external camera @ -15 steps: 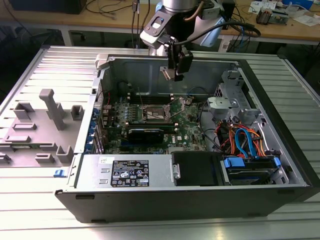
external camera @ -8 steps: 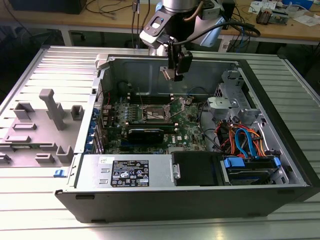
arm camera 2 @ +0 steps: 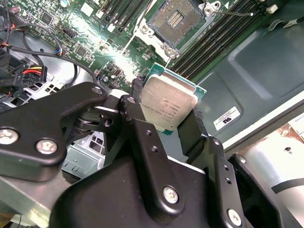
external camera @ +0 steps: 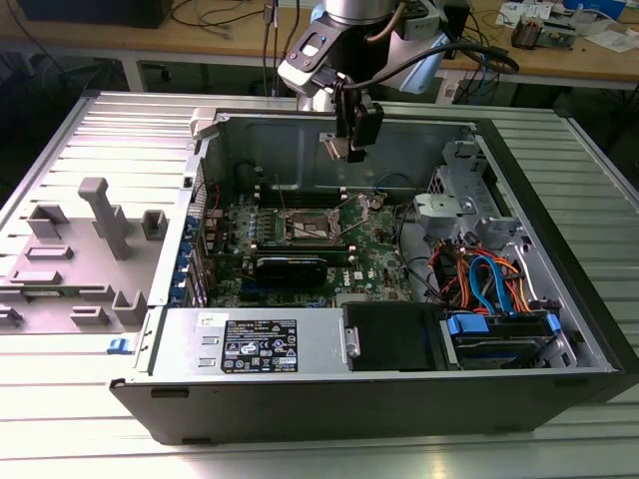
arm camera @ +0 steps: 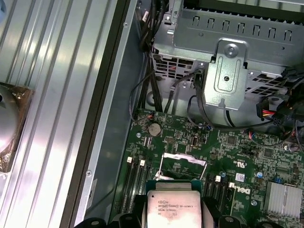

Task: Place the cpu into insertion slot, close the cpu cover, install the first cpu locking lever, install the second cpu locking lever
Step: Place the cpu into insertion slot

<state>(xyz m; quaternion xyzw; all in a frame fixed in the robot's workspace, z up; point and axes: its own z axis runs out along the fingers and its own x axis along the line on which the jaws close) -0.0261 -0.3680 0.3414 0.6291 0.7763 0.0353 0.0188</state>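
Observation:
My gripper (external camera: 349,150) hangs above the green motherboard inside the open computer case, shut on the cpu (external camera: 332,147). In both wrist views the cpu (arm camera 2: 168,107) (arm camera: 173,206) sits flat between two black fingers (arm camera 2: 135,111), its silvery top facing the cameras. The insertion slot (arm camera 2: 178,19) lies open below, its dark centre bare; in the exterior view the insertion slot (external camera: 305,228) is lower and slightly toward the left of the gripper. The cpu cover (arm camera: 184,160) stands raised beside the slot, also seen as a tilted silvery frame (external camera: 361,208).
Long memory slots (arm camera 2: 223,33) flank the socket. A black card (external camera: 290,267) lies nearer the case front. A labelled power supply (external camera: 255,344), a metal drive cage (arm camera: 228,61) and blue and orange cables (external camera: 489,279) fill the case. A grey plastic fixture (external camera: 95,239) stands outside.

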